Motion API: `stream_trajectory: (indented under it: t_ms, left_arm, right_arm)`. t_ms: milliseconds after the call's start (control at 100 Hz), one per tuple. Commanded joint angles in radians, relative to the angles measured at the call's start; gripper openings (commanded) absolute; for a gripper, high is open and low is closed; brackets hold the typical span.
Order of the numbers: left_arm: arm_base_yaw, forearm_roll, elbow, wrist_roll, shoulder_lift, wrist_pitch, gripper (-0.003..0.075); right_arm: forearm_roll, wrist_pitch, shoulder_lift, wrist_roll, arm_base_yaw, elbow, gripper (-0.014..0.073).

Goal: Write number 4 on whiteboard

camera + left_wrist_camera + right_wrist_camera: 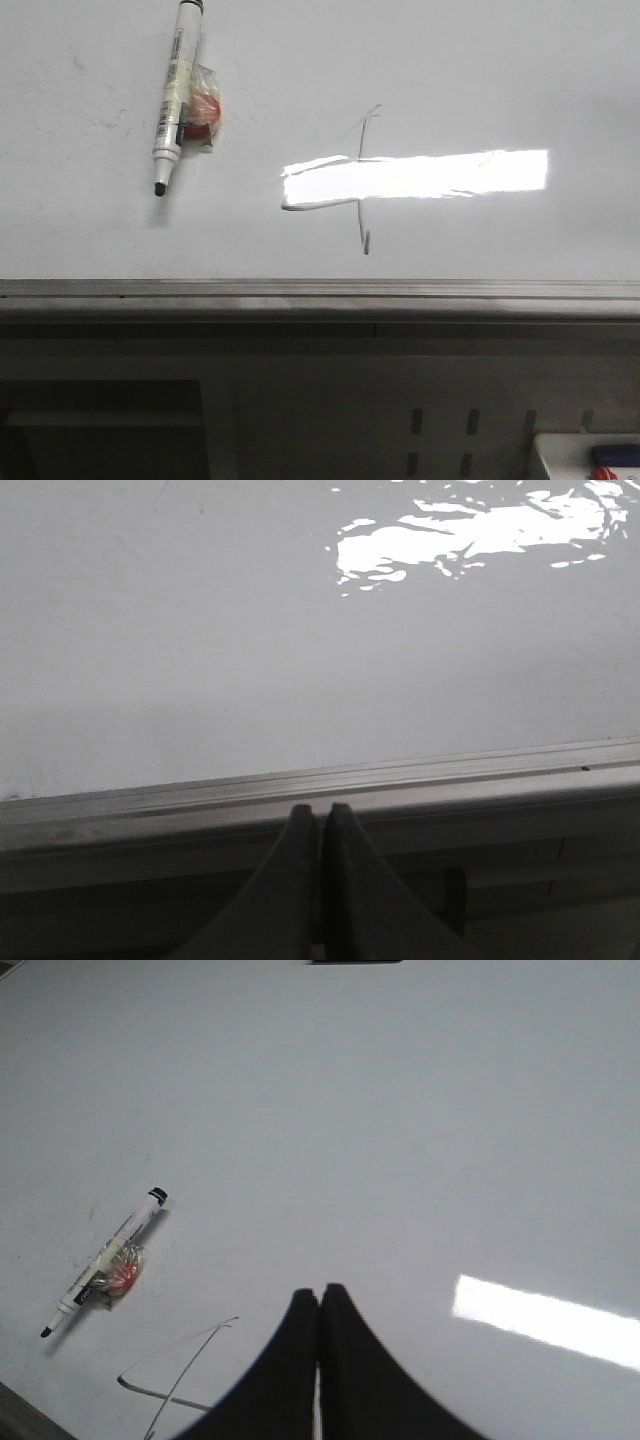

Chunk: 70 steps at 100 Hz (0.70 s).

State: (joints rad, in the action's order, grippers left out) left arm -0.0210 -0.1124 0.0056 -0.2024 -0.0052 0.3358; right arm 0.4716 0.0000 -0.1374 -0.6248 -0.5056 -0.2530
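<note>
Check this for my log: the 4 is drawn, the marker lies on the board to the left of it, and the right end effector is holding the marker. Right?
Not quite. The right end effector is shut on nothing; the right wrist view shows the marker lying apart from it on the whiteboard. In the front view, the marker does lie left of the drawn 4.

marker pen (172,98) — uncapped, red-taped wad (203,112) beside
</note>
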Motion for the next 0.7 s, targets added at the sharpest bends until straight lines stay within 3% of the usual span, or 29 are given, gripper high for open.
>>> stream_trajectory:
  t_ms: [0,600,690]
  left_arm:
    - [0.002,-0.003,0.034,0.010,-0.024,-0.051,-0.0020]
    - [0.002,-0.003,0.034,0.010,-0.024,-0.051,-0.0020]
    - [0.002,-0.003,0.034,0.010,-0.024,-0.051,-0.0020]
  right_arm:
    - [0.003,-0.074,-0.010,0.002,0.007,-0.024,-0.0054]
    - [0.003,-0.074,-0.010,0.002,0.007,-0.017,-0.0054]
    - [-0.013,-0.147,-0.010,0.002,0.020,0.026,-0.0054]
